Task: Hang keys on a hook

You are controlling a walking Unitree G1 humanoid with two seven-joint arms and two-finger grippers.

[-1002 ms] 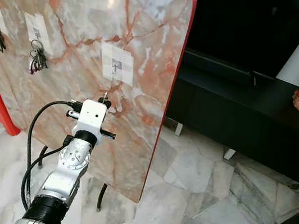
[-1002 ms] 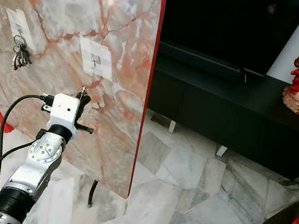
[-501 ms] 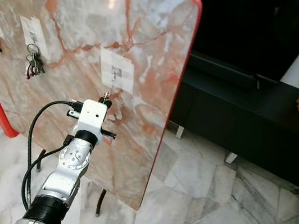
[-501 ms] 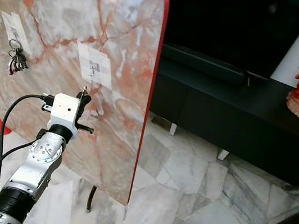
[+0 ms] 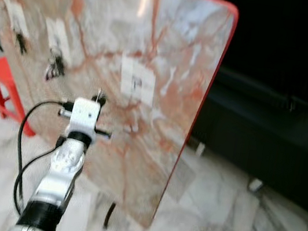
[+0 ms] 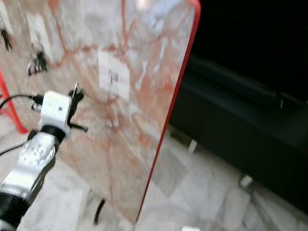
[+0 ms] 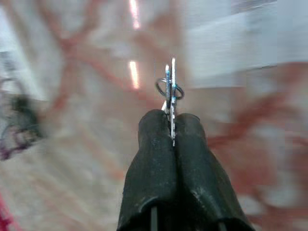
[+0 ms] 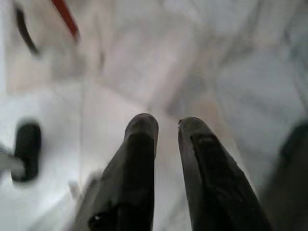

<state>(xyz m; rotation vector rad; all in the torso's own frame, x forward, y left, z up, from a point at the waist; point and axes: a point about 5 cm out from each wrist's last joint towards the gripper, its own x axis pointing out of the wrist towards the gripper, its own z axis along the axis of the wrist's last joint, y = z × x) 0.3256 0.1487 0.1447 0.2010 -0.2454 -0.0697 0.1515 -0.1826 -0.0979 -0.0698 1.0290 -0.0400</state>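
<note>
- Since 1 s ago our whole head view has slid and gone blurred: the board (image 5: 168,65) now sits further right in frame and the red statue has left the left eye view. We read that as our camera moving while we step or turn, not the board moving.
- Our left gripper (image 7: 172,126) holds the same raised pose against the board, a little below and left of the free label (image 5: 137,81). Its fingers are pressed together on the keys (image 7: 169,89), whose ring and blade stick up past the tips.
- We judge this a closing-in step: the keys are not yet hung, and the blur means lining up on the hook must wait for a steadier view.
- The hook on that label is too blurred for us to make out.
- 2 other labels further left each carry a dark bunch of keys (image 5: 55,66), so those places look taken.
- Our right gripper (image 8: 166,130) hangs idle over the floor, fingers slightly apart and holding nothing.
- No containers are present.
</note>
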